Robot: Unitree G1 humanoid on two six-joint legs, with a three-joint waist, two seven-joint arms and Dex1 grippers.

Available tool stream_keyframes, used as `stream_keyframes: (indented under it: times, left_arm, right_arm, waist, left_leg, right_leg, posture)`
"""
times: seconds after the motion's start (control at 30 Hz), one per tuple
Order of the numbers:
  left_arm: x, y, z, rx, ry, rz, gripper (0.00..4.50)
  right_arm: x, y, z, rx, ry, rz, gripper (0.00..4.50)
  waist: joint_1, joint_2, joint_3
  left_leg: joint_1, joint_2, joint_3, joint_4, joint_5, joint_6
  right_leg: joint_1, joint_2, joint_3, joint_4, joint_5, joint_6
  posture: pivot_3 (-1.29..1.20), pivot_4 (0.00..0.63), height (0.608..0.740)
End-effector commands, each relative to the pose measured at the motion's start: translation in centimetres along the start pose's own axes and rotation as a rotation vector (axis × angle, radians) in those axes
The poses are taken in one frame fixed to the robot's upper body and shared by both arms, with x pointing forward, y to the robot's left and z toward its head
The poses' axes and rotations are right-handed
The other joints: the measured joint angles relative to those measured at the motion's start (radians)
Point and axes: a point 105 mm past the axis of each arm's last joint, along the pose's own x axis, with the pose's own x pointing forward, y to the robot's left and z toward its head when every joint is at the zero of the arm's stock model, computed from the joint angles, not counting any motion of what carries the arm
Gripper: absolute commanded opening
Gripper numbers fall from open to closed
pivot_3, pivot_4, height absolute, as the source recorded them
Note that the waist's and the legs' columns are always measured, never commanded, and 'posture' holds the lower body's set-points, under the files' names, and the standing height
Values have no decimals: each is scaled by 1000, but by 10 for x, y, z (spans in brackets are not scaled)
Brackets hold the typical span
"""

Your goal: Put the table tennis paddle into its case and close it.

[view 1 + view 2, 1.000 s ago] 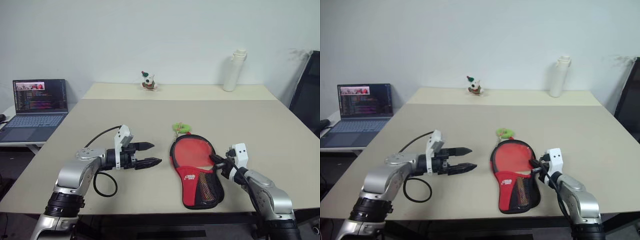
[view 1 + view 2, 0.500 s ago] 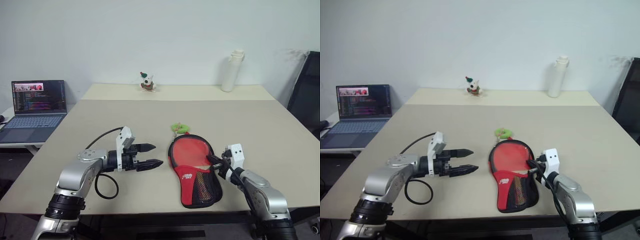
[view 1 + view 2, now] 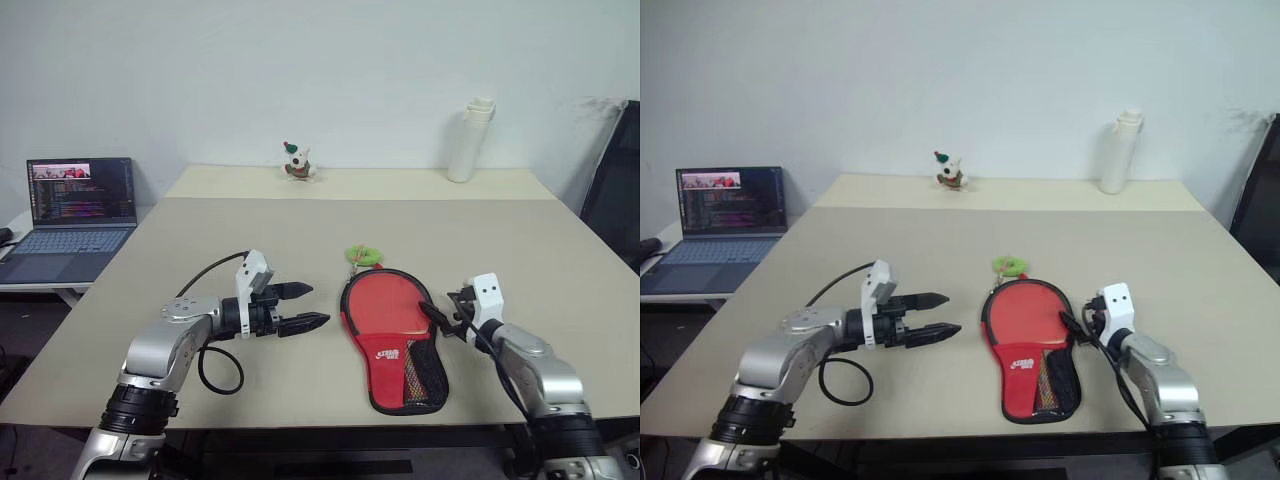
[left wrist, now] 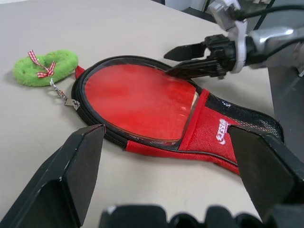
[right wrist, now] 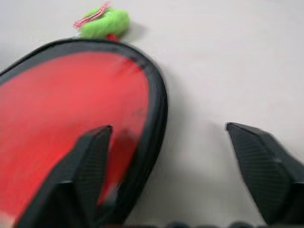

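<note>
The paddle lies inside the case on the worktop, its red face showing through the clear window at the round end. The case lies flat near the front edge, between my two claws, its long axis running away from me: round head farther off, narrow mesh-pocket end towards me. A green charm hangs off the zip pull at the far rim. My right claw sits at the case's right edge, jaws spread wide and holding nothing; one finger lies over the rim. My left claw hovers just left of the case, wide open and empty, pointing towards it, placed to steady it, I'd guess.
</note>
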Motion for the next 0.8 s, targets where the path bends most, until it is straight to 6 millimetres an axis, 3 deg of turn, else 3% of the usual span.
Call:
stream_keyframes:
  times: [0.03,0.23,0.57,0.8]
  left_arm:
    - [0,0,8,37,-19,-7,4500]
    - [1,0,8,39,-16,-25,4500]
    - [5,-5,15,84,0,-92,4500]
    - [-10,-24,25,161,47,-260,4500]
  right_arm:
    - [-22,18,11,6,10,136,4083]
    - [-44,32,-12,23,155,215,4083]
    - [-38,26,-30,-24,292,182,4083]
    - [-41,35,-41,-52,404,252,1815]
  waist:
    - [1,0,0]
    - [2,0,0]
    - [2,0,0]
    - [2,0,0]
  left_leg:
    - [0,0,0,0,0,0]
    - [0,1,0,1,0,0]
    - [0,0,1,1,0,0]
    - [0,0,0,0,0,0]
  right_leg:
    - [0,0,0,0,0,0]
    - [0,0,0,0,-3,5]
    - [0,0,0,-1,-3,5]
    - [0,0,-1,-1,-3,5]
  posture:
    - [0,150,740]
    - [0,150,740]
    - [0,150,740]
    - [0,150,740]
